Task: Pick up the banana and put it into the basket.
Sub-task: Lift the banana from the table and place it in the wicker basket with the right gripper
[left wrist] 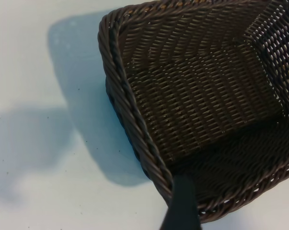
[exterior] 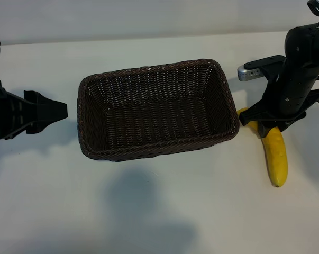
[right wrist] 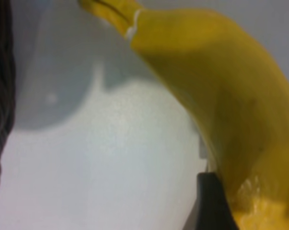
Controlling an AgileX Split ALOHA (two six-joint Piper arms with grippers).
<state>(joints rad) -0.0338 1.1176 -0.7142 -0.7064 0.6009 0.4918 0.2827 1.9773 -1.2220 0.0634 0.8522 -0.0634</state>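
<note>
The yellow banana lies on the white table just right of the basket, its stem end pointing toward the basket's right wall. My right gripper is lowered over the banana's stem half, and the arm hides that part. Up close in the right wrist view, the banana fills the right part of the frame and still rests on the table. The dark brown wicker basket sits mid-table with nothing inside it. My left gripper hangs open beside the basket's left wall, and the left wrist view shows the basket's corner.
White table surface spreads in front of the basket and around the banana. A silver and black part of the right arm juts out to the right of the basket's right rear corner.
</note>
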